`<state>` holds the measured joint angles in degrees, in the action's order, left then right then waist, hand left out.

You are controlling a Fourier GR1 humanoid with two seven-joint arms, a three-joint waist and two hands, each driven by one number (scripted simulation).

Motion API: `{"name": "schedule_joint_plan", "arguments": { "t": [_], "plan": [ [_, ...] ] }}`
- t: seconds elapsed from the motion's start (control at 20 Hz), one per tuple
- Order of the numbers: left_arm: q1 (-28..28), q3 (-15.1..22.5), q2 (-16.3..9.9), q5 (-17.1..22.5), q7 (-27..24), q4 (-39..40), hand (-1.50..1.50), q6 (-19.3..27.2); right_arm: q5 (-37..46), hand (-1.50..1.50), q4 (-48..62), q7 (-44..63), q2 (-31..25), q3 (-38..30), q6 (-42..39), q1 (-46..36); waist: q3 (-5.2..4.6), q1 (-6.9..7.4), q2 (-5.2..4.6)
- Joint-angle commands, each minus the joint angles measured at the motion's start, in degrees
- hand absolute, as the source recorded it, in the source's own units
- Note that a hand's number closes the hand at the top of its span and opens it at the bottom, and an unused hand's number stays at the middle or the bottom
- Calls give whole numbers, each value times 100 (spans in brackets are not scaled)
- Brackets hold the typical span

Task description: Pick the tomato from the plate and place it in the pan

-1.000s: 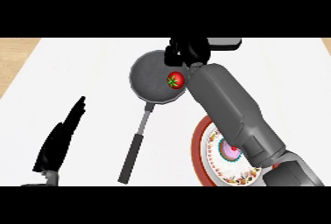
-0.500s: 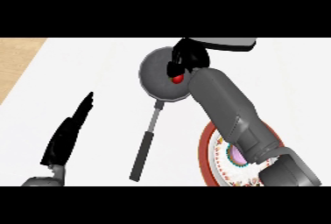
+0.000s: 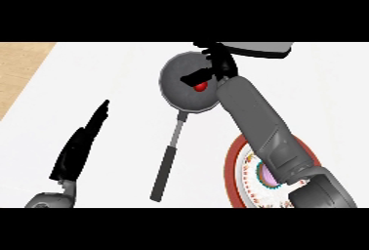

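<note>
The dark grey pan [image 3: 180,90] lies at the back middle of the white counter, with its long handle [image 3: 167,161] pointing toward me. The red tomato [image 3: 201,87] sits inside the pan near its right side. My right hand [image 3: 218,66] hovers over the pan's right rim, thumb spread out to the left just above the tomato and partly covering it. The fingers are not curled round it. The red-rimmed patterned plate [image 3: 238,171] is at the front right, partly hidden under my right forearm. My left hand [image 3: 78,145] rests open at the left, fingers straight.
A grey object with a dark edge [image 3: 261,48] stands at the back right, just behind my right hand. A strip of wooden surface [image 3: 18,66] shows at the far left beyond the counter's edge.
The tomato showed whole in the pan one second ago; now my right thumb reaches across above it and hides part of it. The left hand has barely shifted.
</note>
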<state>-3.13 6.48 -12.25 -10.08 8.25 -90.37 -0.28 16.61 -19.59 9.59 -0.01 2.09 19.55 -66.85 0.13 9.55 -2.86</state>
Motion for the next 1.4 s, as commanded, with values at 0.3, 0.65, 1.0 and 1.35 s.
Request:
{"name": "schedule_joint_plan", "arguments": {
  "t": [0.3, 0.65, 1.0, 1.35],
  "plan": [
    [41, -56, 77, -83, 8, 99, 0, 158, -900, -150, -2, -912, 1, -933, 1790, -147, -5, -279, 55],
    [372, -389, -63, 97, -145, 110, 0, 139, -1373, -150, -16, -2149, -333, -1562, 1745, 567, -3, -615, 144],
    [466, -716, -264, 318, -233, 175, 0, -84, -1309, -150, 158, -2693, -1136, -1582, 907, 771, -10, -798, 226],
    [703, -565, -115, 80, -45, -121, 0, -1, -1451, -150, -32, -3167, -1675, -1681, 139, 1565, -10, -877, 261]
  ]
}}
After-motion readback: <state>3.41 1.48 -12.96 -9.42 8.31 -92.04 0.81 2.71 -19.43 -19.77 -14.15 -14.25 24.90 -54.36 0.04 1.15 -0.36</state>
